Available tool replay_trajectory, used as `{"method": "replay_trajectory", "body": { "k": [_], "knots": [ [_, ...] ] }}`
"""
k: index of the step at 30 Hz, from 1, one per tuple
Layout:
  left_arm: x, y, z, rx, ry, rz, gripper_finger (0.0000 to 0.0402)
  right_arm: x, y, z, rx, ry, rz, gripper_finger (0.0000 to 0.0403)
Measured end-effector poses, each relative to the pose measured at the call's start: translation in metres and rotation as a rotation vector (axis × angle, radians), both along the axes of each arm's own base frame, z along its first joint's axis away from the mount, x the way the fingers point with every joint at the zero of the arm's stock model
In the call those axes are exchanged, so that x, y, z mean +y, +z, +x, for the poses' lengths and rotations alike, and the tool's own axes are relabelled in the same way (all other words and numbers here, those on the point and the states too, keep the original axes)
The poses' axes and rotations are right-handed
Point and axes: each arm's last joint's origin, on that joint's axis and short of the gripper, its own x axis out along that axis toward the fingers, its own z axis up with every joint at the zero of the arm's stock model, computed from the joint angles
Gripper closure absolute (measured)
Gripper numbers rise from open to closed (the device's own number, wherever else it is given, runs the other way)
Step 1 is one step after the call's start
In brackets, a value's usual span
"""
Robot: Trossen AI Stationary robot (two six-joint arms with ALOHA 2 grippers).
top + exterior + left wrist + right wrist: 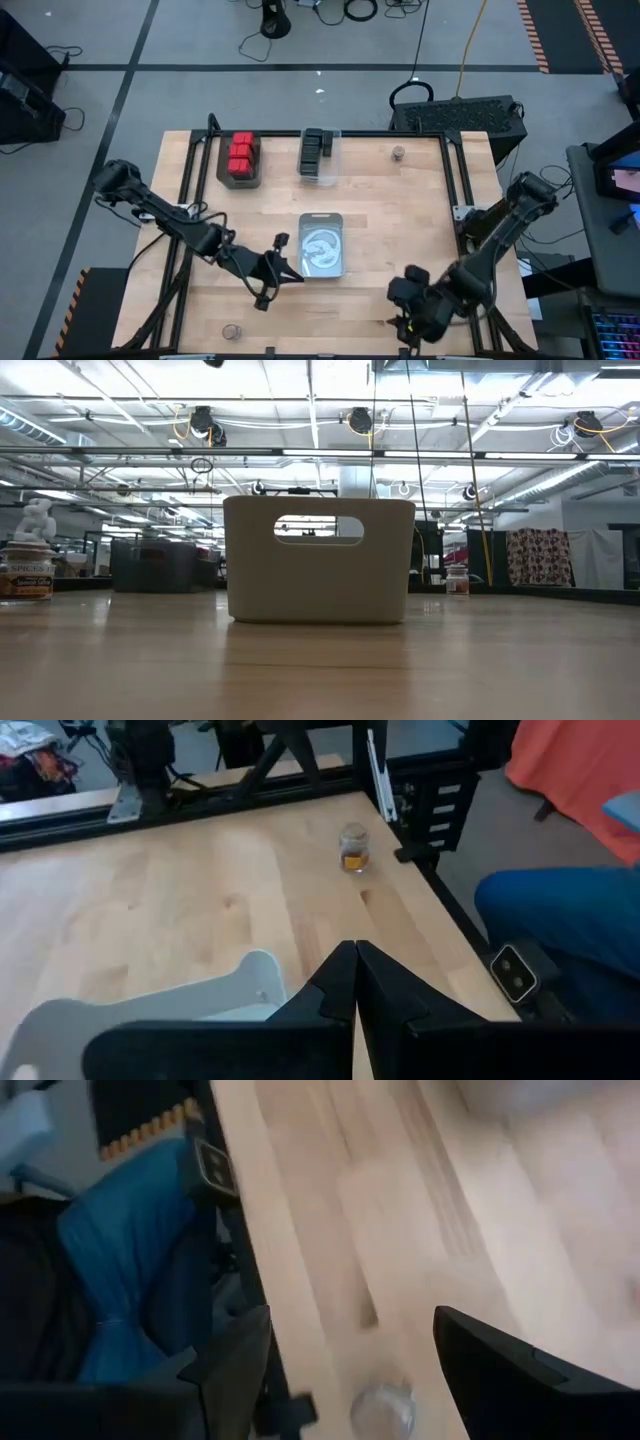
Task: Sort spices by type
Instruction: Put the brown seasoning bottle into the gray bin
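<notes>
The red boxes (pixel 241 154) sit packed together in a dark tray (pixel 222 172) at the far left of the counter (pixel 400 205). Just to their right, the black boxes (pixel 314 151) stand in a clear bin (pixel 331 160), also along the far edge. Three small round jars lie scattered and well apart: one jar (pixel 398 153) at the far right of the counter, another jar (pixel 233 330) near the front edge on the left, and a third jar (pixel 381 1410) at the front edge on the right, seen between the fingers of the right arm's tool.

The right tool (pixel 405 325) hangs over that front right edge with its fingers spread wide, holding nothing; the jar below it is blurred. The left tool (pixel 296 276) is pressed fully closed with nothing between its fingers, and sits just beside the near left corner of a grey bin (pixel 322 246) in the middle of the counter.

From counter height, a pale bin with a handle slot (pixel 318 560) fills the centre, with a labelled jar (pixel 27 570) far left and a small jar (pixel 457 580) to the right.
</notes>
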Motion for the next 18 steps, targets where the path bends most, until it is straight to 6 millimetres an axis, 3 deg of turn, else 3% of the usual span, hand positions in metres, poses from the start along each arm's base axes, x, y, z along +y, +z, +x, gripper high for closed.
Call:
{"method": "replay_trajectory", "body": {
  "k": [11, 15, 18],
  "knots": [
    [-0.024, -0.034, 0.01, 0.129, -0.115, -0.121, 0.0387, 0.038, -0.036, -0.019, 0.174, -0.135, 0.016, 0.014],
    [-0.028, -0.034, 0.001, 0.235, -0.153, -0.155, 0.0387, 0.043, -0.046, -0.019, 0.195, -0.151, -0.002, 0.014],
    [-0.024, -0.018, -0.008, 0.342, -0.099, -0.137, 0.0387, 0.043, -0.051, -0.016, 0.193, -0.145, -0.028, 0.014]
  ]
}}
